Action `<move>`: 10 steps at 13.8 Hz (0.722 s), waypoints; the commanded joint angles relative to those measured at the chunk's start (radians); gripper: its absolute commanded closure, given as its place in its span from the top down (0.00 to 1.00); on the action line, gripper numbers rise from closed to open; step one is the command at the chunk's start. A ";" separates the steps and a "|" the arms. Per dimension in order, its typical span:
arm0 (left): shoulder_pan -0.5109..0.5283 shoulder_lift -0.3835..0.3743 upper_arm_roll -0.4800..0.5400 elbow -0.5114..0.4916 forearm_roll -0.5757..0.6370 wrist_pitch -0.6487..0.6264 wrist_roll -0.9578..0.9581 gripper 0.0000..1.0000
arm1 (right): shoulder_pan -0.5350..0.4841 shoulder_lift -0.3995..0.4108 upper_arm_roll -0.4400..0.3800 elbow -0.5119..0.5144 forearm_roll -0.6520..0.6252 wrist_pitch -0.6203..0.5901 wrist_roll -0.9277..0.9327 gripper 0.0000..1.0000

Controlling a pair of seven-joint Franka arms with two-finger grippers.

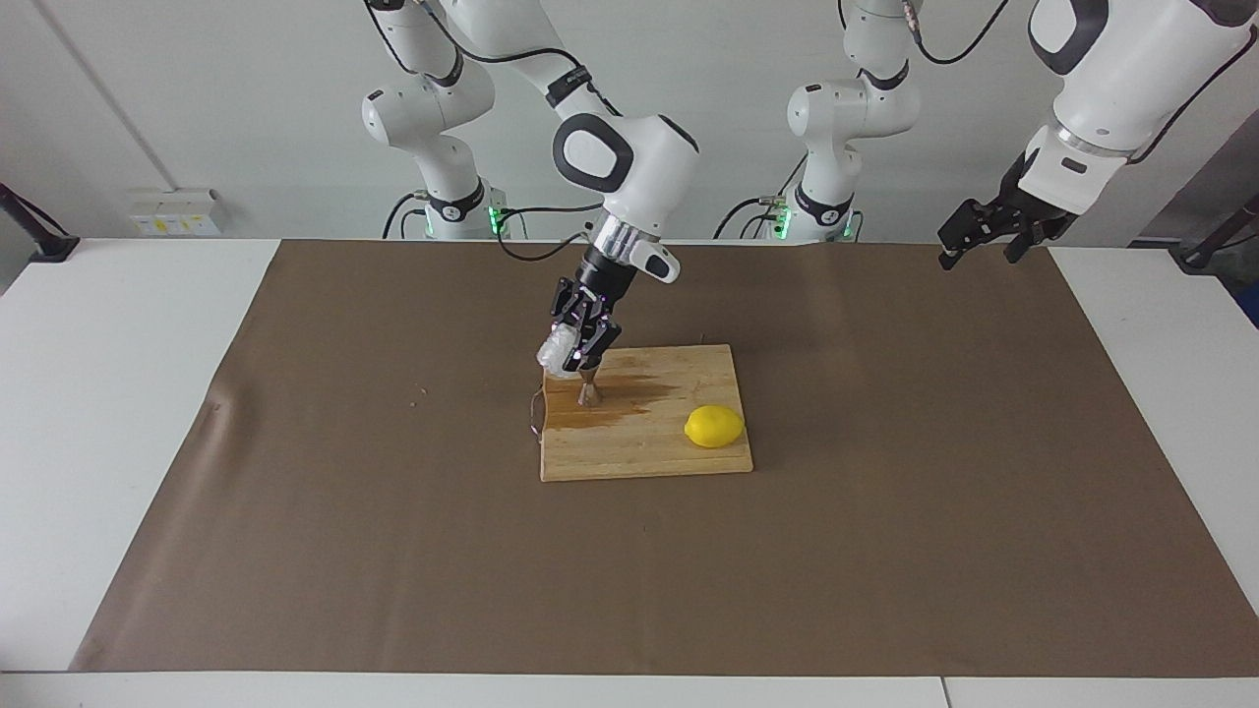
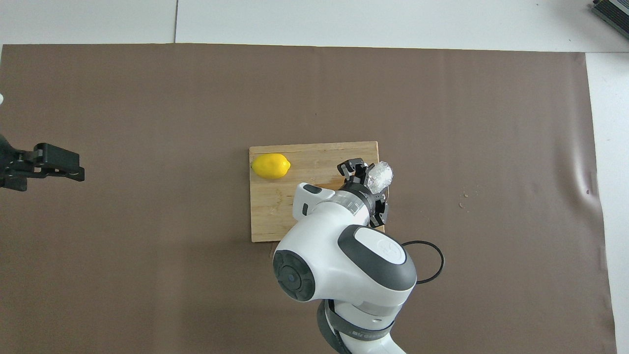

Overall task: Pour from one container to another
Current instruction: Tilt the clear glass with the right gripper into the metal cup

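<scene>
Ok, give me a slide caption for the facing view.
Right gripper tips the clear cup over the steel jigger on the cutting board; left gripper waits.

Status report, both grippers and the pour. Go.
Right gripper shut on clear cup, tipped over jigger on cutting board. Left gripper open, waiting. Lemon clear of pour.

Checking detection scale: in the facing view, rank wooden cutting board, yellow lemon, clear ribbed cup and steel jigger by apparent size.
1. Wooden cutting board
2. Yellow lemon
3. Clear ribbed cup, raised in the right gripper, partly hidden; close to the lemon, unsure
4. Steel jigger, smallest
</scene>
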State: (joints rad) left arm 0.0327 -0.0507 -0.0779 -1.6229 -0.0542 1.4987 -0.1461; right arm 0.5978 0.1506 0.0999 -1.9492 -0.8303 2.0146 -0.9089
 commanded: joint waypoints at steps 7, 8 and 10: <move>0.003 -0.014 0.001 -0.003 -0.009 -0.014 0.005 1.00 | -0.033 0.001 0.006 0.021 0.089 -0.008 0.028 0.00; 0.004 -0.014 0.001 -0.003 -0.009 -0.014 0.005 1.00 | -0.049 -0.002 0.006 0.019 0.114 -0.005 0.028 0.00; 0.003 -0.012 0.001 -0.003 -0.009 -0.014 0.005 1.00 | -0.058 -0.006 0.006 0.019 0.151 0.001 0.027 0.00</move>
State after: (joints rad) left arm 0.0327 -0.0507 -0.0779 -1.6229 -0.0542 1.4987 -0.1461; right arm 0.5617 0.1510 0.0961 -1.9358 -0.7150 2.0142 -0.8877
